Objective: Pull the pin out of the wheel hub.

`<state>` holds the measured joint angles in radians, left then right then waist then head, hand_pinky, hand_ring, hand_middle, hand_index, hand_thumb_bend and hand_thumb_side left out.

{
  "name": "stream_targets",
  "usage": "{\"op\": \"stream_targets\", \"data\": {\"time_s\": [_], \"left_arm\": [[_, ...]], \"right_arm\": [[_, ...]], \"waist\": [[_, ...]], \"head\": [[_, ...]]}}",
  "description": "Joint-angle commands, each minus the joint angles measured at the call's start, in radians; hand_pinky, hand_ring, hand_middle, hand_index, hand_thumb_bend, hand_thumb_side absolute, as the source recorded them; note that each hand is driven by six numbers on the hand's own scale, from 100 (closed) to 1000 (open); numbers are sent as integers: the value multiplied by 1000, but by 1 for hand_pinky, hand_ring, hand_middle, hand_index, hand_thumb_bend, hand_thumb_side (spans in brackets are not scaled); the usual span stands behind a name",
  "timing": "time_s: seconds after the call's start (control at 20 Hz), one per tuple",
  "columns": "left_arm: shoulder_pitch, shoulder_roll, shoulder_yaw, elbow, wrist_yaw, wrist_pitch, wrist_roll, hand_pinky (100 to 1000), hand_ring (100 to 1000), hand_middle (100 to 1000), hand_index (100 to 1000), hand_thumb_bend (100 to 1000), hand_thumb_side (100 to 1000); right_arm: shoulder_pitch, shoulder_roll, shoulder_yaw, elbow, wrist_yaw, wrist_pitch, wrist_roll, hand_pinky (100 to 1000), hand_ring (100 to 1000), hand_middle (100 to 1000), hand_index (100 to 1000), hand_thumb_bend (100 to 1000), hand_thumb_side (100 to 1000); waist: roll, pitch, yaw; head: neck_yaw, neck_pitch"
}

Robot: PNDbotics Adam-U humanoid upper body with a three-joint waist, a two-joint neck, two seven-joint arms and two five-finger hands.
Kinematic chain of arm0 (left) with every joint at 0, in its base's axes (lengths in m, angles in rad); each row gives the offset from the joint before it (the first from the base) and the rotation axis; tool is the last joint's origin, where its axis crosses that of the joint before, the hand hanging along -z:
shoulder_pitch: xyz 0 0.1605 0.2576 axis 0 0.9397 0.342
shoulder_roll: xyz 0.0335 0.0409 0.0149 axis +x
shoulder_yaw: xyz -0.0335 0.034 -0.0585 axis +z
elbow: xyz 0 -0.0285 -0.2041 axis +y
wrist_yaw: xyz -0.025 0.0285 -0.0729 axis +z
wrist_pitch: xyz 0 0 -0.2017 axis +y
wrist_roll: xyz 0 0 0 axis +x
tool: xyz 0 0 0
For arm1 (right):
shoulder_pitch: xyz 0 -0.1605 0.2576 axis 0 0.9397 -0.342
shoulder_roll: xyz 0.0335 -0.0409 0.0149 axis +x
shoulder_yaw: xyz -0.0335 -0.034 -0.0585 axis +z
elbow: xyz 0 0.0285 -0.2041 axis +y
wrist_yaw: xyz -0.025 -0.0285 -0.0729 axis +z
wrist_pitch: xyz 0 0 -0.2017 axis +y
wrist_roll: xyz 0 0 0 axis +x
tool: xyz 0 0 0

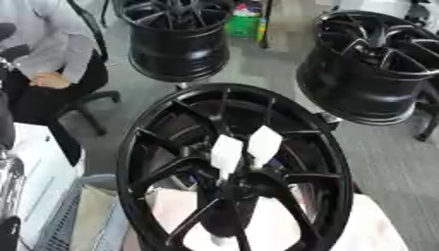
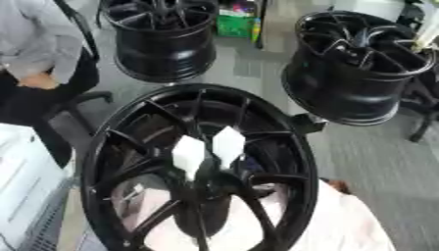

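A large black spoked wheel hub point(image 1: 154, 147) stands tilted in the foreground, its face towards me. Two white flat pieces point(image 1: 226, 153) point(image 1: 264, 143) stick out side by side just above the hub's centre point(image 1: 230, 188); I cannot tell which of them is the pin. The same white pieces appear in the right eye view as the left piece point(image 2: 188, 153) and the right piece point(image 2: 229, 141). Only part of a hand shows at the edge of each view, and nothing touches the white pieces.
The hub rests on a pale cloth-covered surface point(image 2: 343, 225). Two more black wheels are raised above the grey floor behind, one at the back middle point(image 1: 176, 44) and one at the right point(image 1: 369, 73). A seated person point(image 1: 47, 59) is at the far left beside a white table point(image 2: 21, 171).
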<state>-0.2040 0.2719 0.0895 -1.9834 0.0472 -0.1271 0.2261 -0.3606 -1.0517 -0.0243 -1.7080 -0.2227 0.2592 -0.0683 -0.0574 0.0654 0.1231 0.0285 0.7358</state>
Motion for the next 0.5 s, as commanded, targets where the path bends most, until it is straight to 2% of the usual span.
{"op": "stream_targets", "data": {"time_s": [0.05,0.5], "left_arm": [[-15,14,-2,-17,1,-3,-2,763,836,658,850,100,709],[-17,14,-2,-17,1,-4,-1,763,837,658,850,100,709]], "right_arm": [[-10,-26,-15,-10,-4,0,1,771,688,654,707,100,422],[-7,-25,-15,-10,-8,-3,0,769,684,650,704,100,421]], "waist": [[2,-9,0],[2,-9,1]], "head": [[-1,-12],[-2,-13]]}}
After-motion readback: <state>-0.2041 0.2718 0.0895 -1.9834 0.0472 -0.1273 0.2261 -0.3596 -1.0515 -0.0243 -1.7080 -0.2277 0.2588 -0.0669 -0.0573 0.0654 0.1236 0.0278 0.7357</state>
